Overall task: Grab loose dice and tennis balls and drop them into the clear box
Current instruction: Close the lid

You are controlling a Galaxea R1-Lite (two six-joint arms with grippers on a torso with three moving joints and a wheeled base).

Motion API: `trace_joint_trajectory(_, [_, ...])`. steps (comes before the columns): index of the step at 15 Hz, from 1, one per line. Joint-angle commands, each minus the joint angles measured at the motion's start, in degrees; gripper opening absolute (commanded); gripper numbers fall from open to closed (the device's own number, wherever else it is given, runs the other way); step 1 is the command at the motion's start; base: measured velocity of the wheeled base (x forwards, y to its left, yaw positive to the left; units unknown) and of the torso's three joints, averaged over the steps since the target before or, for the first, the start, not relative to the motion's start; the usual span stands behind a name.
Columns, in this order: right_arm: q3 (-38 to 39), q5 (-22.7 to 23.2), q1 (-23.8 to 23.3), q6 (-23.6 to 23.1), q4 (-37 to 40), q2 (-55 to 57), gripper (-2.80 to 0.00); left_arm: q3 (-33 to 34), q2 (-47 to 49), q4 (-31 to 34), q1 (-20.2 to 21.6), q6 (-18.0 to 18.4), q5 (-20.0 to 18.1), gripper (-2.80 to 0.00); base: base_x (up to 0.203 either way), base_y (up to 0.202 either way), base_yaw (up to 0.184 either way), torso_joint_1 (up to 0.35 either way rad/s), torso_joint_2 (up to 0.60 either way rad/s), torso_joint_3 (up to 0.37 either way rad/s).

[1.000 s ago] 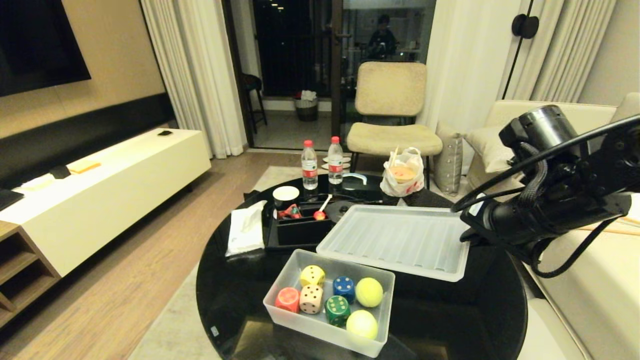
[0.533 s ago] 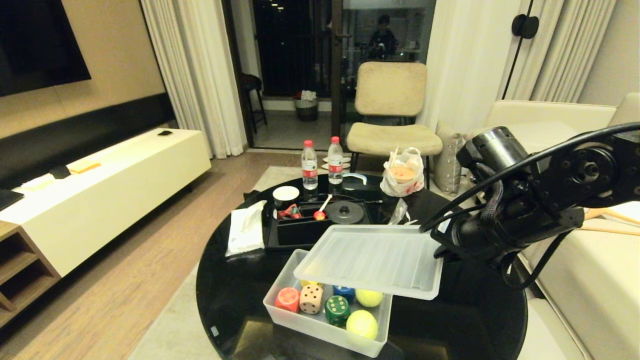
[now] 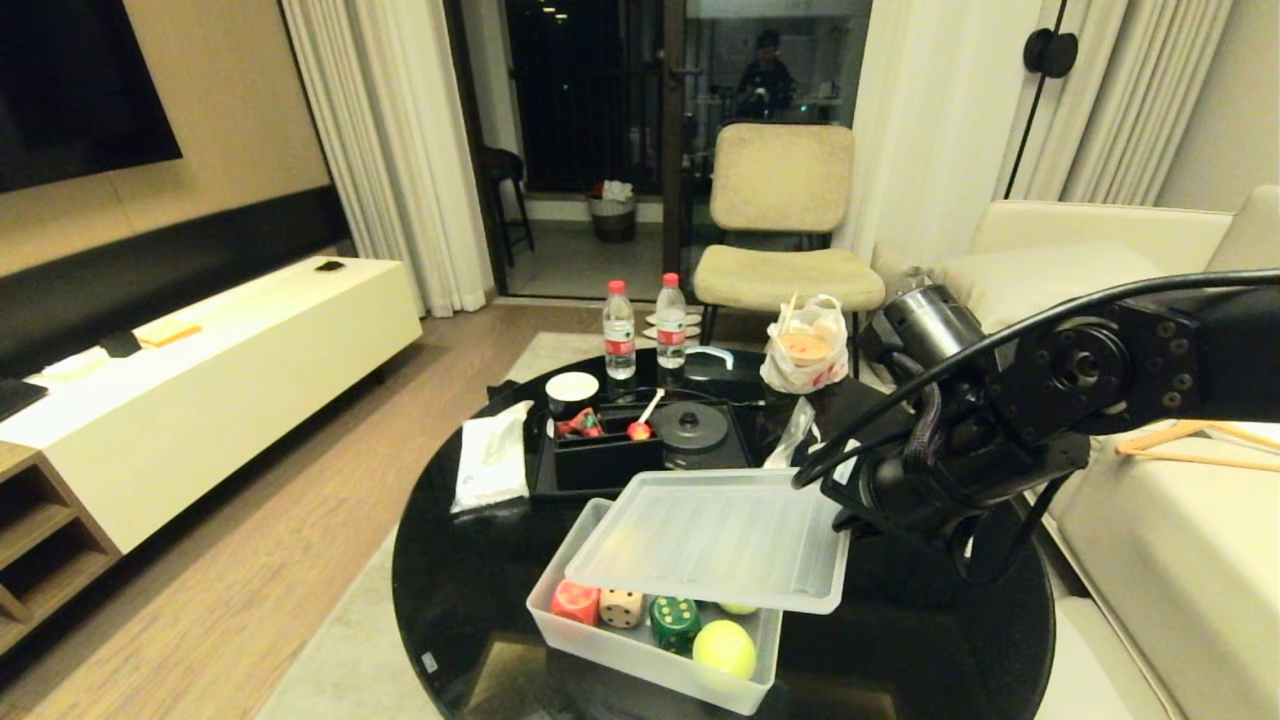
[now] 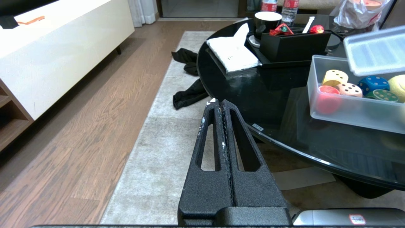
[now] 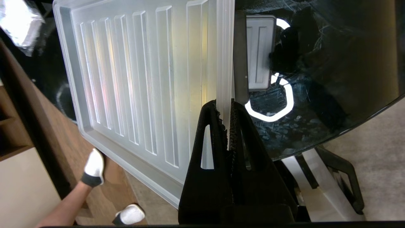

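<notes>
One ribbed lid (image 3: 712,540), pinched at its right edge by the right gripper (image 5: 225,109), hovers over the clear box (image 3: 640,655); left gripper (image 4: 218,106) pressed together.

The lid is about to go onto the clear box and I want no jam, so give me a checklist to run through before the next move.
1. Right gripper pinches the lid by its edge: ok.
2. All loose dice and tennis balls are inside the clear box, none seen on the black table: ok.
3. Lid squared with the box: not ok, it hangs skewed over the far part, with the red die and the near tennis ball uncovered.
4. Nothing sticks up above the box rim: cannot tell.
5. Left gripper shut and off the table, clear of the box: ok.
</notes>
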Motion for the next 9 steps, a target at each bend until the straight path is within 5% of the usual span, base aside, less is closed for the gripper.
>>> trace_joint_trajectory(1, [-0.05, 0.22, 0.85, 0.43, 0.22, 1.32, -2.80, 0.09, 0.07, 0.01, 0.03, -0.02, 0.08, -2.80, 0.000, 0.000, 0.000, 0.000, 0.00, 0.000])
trace_joint_trajectory(9, [-0.22, 0.34, 1.34, 0.67, -1.81, 2.16, -2.80, 0.09, 0.07, 0.01, 0.06, -0.02, 0.00, -2.80, 0.000, 0.000, 0.000, 0.000, 0.00, 0.000])
